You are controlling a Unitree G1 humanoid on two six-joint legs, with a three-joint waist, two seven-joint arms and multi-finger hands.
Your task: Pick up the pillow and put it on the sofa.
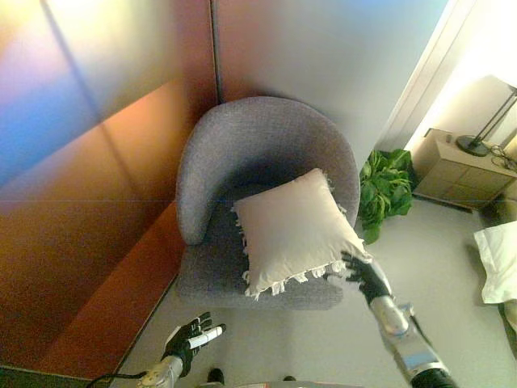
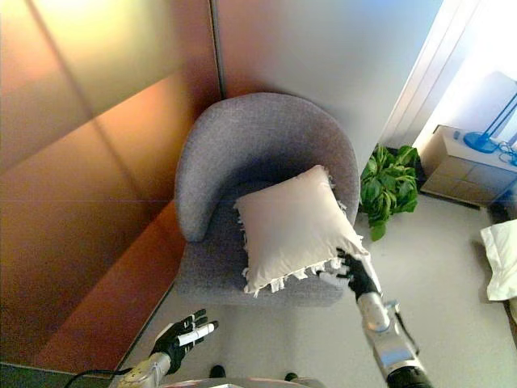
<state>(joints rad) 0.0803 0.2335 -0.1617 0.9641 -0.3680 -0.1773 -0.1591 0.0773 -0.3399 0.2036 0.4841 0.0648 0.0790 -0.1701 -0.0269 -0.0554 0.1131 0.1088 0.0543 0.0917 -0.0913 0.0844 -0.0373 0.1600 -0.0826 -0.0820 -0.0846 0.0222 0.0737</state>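
Note:
A cream pillow [image 1: 294, 230] with fringed edges lies tilted on the seat of a grey rounded armchair-style sofa [image 1: 250, 137], leaning toward the right armrest. My right hand [image 1: 362, 273] is at the pillow's lower right corner, with its fingers open at that corner. My left hand [image 1: 192, 337] hangs low at the bottom left, in front of the sofa, fingers relaxed and holding nothing.
A green potted plant [image 1: 387, 190] stands right of the sofa. A wooden cabinet [image 1: 459, 172] with a lamp [image 1: 487, 129] is at the far right. White bedding [image 1: 499, 263] shows at the right edge. A wall runs close behind and left of the sofa.

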